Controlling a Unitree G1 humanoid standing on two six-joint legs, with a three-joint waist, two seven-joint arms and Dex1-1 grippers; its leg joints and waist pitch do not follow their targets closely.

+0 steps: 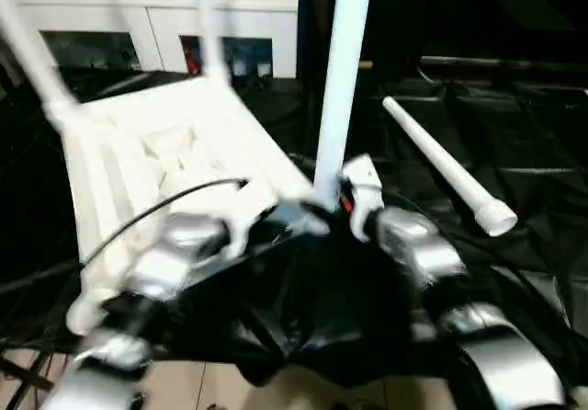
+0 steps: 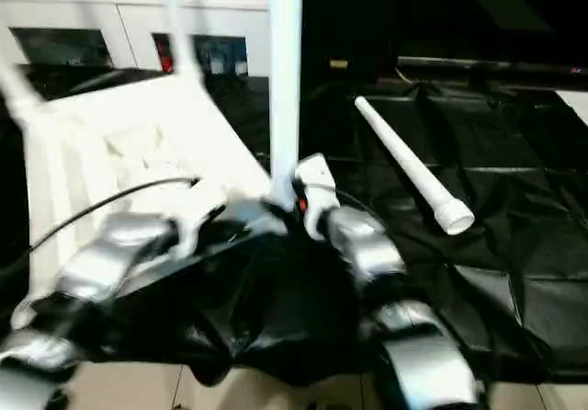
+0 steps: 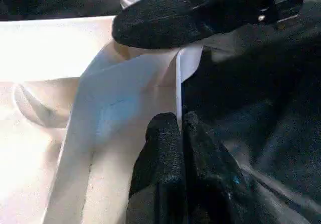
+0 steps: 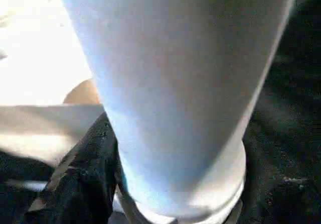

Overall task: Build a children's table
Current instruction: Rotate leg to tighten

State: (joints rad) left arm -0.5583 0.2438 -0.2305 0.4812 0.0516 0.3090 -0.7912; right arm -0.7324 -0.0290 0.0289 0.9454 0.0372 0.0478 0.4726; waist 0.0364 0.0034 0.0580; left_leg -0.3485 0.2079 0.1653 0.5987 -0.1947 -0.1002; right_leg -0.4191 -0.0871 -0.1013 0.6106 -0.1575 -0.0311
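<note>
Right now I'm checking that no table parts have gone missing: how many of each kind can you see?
Tabletop: 1
Legs standing in the tabletop's corners: 3, namely the near one and two at the far corners
Loose leg lying on the black sheet: 1
Total: 5 parts

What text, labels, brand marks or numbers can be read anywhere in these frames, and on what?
None readable: tabletop, upright leg, loose leg and black sheet bear no visible print.
Cabinet: items behind the glass too blurred to read.
</note>
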